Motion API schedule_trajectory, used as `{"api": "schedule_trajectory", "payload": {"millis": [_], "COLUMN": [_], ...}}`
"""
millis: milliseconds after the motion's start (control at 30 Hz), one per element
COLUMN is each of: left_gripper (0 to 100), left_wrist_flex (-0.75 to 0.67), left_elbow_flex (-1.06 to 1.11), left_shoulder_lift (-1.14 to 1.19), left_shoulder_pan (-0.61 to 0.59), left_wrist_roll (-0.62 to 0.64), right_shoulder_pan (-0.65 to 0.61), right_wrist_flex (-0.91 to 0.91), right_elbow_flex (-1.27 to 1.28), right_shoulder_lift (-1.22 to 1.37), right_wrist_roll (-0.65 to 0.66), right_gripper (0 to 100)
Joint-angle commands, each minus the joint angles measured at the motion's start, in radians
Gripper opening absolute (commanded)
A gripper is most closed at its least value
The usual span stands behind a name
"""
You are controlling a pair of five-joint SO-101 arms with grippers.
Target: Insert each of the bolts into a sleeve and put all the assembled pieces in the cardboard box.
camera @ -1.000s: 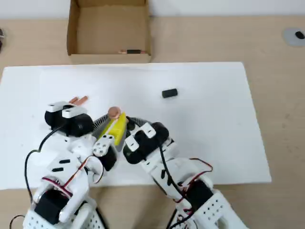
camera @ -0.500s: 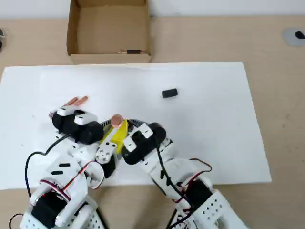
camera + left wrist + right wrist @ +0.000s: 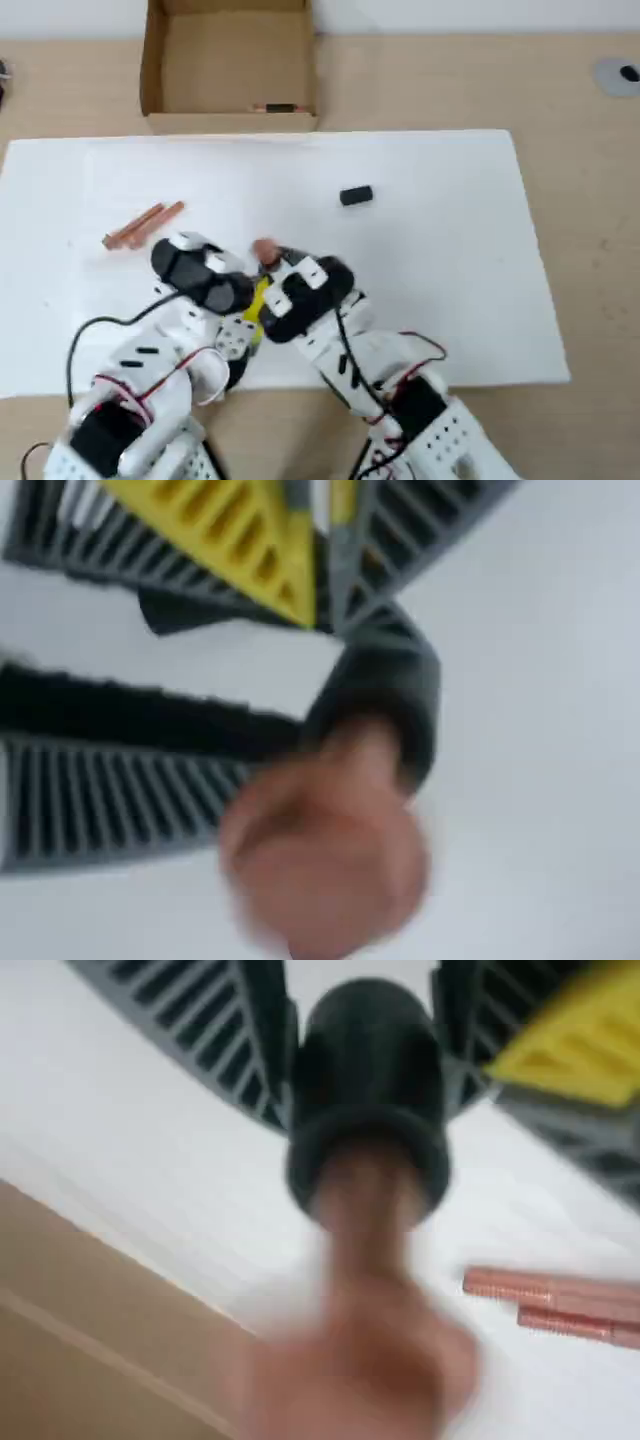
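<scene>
Tabletop [image 3: 580, 180] middle: right pincer [image 3: 365, 1020] clamps sleeve [image 3: 368, 1100], bolt [image 3: 365, 1260] partly in; left pincer [image 3: 322, 605] hold untellable; best push straight along the bore.

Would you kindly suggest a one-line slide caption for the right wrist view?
Right hand gripping a black sleeve with a copper bolt protruding, two spare bolts on the white sheet beyond.

Both arms bent fwd, L hand [image 3: 256, 297] beside R hand [image 3: 270, 262], which is clamped.
</scene>
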Motion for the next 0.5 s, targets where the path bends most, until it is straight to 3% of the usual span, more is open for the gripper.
{"api": "schedule_trajectory", "payload": {"millis": [0, 267, 467], "left_gripper": [2, 8, 8], "left_wrist_flex": [0.048, 0.048, 0.028], "left_elbow_flex": [-0.006, -0.008, -0.064], "left_shoulder_lift": [-0.001, -0.001, -0.001], "left_shoulder_pan": [0.014, 0.000, -0.183], "left_wrist_roll": [-0.011, -0.011, -0.009], "right_shoulder_pan": [-0.004, -0.004, 0.045], "right_wrist_flex": [-0.032, -0.032, -0.032], "right_elbow_flex": [0.001, -0.002, -0.012], "right_shoulder_lift": [-0.008, -0.008, -0.008], "right_wrist_roll": [-0.009, -0.009, -0.005], "right_gripper": [1.0, 1.0, 1.0]}}
